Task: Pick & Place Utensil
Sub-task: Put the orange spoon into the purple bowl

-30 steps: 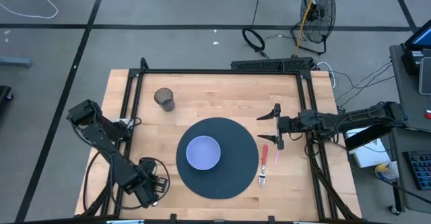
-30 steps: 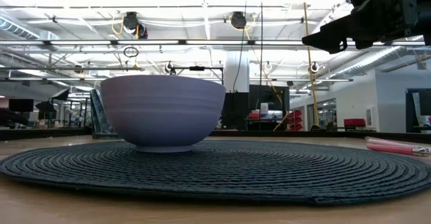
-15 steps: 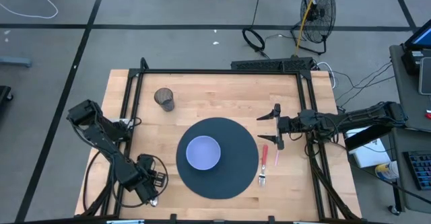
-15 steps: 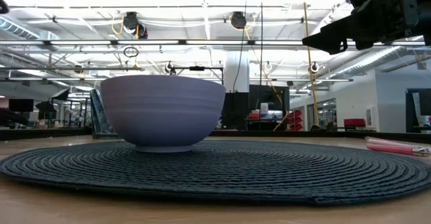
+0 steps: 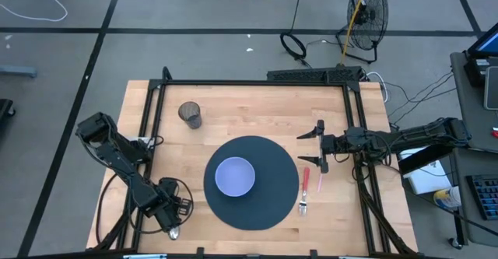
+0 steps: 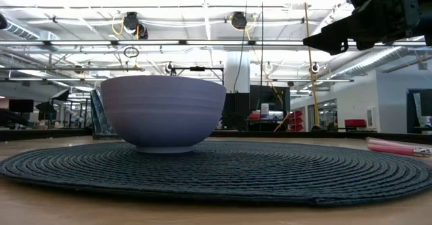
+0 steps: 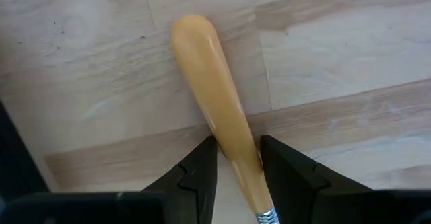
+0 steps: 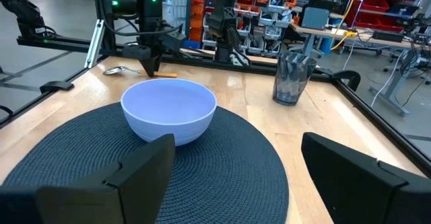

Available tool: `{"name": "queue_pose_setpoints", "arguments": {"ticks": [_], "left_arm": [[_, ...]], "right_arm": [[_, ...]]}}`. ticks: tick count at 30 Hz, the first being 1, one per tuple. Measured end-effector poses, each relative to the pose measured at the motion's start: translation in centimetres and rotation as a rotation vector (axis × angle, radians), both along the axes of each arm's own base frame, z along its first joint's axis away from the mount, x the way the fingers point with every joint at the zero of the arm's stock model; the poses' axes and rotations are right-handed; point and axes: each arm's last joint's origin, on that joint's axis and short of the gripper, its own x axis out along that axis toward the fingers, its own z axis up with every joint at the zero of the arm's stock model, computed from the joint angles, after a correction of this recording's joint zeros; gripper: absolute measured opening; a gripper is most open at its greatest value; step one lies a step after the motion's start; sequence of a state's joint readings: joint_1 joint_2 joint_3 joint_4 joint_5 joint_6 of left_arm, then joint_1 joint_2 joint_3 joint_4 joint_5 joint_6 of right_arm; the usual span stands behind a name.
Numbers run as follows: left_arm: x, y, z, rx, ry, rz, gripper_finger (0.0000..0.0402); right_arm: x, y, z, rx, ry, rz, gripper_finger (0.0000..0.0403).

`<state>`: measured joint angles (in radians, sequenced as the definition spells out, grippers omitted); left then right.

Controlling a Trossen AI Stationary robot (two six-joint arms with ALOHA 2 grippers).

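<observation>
Two fingers of my left claw [image 7: 237, 163] straddle the spoon [image 7: 217, 106] lying flat on the worktop [image 5: 233, 119], its handle running straight ahead, grip unclear, right claw [image 5: 317, 145] spread wide.

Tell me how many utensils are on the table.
2: a pink-handled fork beside the mat's right edge, and a wooden-handled spoon between the left gripper's fingers. Others may be hidden.
</observation>
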<state>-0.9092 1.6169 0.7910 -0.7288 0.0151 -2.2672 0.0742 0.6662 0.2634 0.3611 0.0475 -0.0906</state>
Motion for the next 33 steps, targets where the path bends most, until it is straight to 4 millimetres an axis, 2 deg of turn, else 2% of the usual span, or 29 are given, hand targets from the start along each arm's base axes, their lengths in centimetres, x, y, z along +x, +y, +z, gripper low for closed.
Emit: {"name": "queue_pose_setpoints", "arguments": {"ticks": [4, 9, 16, 22, 27, 33], "left_arm": [[-0.02, 0.04, -0.02, 0.005, 0.002, -0.008, 0.0106], [-0.08, 0.11, -0.05, 0.019, 0.004, -0.021, 0.0051], [-0.1, 0.17, -0.09, 0.03, 0.003, -0.021, 0.005], [-0.1, 0.2, -0.11, 0.04, -0.004, -0.018, 0.0068], [-0.08, 0.26, -0.11, 0.058, -0.024, -0.014, 0.0051], [-0.17, 0.48, -0.09, 0.117, -0.062, -0.012, 0.0051]], "right_arm": [[0.0, 0.0, 0.0, 0.0, 0.0, 0.0, 0.0318], [0.0, 0.0, -0.02, 0.0, 0.002, 0.0, 0.0318], [-0.03, -0.01, -0.19, -0.001, 0.02, -0.001, 0.0318], [-0.05, -0.01, -0.3, 0.006, 0.032, -0.003, 0.0318], [-0.04, -0.01, -0.32, 0.016, 0.034, -0.005, 0.0318], [-0.06, -0.01, -0.37, 0.023, 0.039, -0.006, 0.0318]]}}
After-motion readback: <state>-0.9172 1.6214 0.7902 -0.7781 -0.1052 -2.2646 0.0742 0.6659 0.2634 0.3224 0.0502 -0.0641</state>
